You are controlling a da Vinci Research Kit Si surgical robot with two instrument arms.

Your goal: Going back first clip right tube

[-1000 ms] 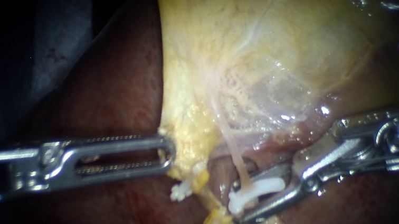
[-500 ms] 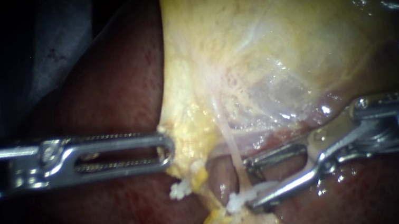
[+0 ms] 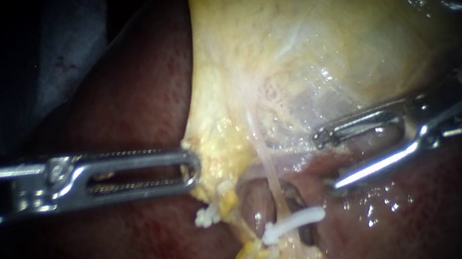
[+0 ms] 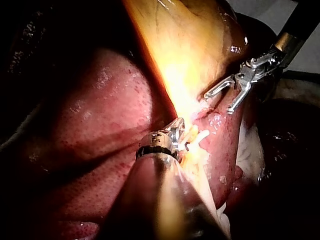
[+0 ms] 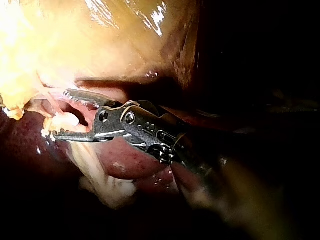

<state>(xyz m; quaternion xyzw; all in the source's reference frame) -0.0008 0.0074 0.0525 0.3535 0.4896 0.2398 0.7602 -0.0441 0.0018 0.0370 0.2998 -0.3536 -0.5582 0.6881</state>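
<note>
**Q:** What has changed at the bench?

**A:** The right instrument [image 3: 323, 161] has drawn back toward the right edge of the endoscope view. A second ago its jaws bracketed the white clip [image 3: 295, 222]. Now they stand wide open and empty, clear of it. The clip stays behind, set across the right tube [image 3: 270, 172], low on that pale strand.

**Q:** So the clip is placed?

**A:** It looks that way, and the retreat appears well under way. The left instrument [image 3: 190, 167] has not budged. Its jaws are closed on the yellow edge of the gallbladder [image 3: 302, 31], holding it out to the side.

**Q:** Is there room to keep backing out?

**A:** To the right, yes: only wet liver [image 3: 440, 201] lies below the lower jaw. The tight side is above, where the upper jaw runs just under the gallbladder's wall. Other clips [image 3: 208, 216] sit near the left instrument's tip, away from that path.
</note>
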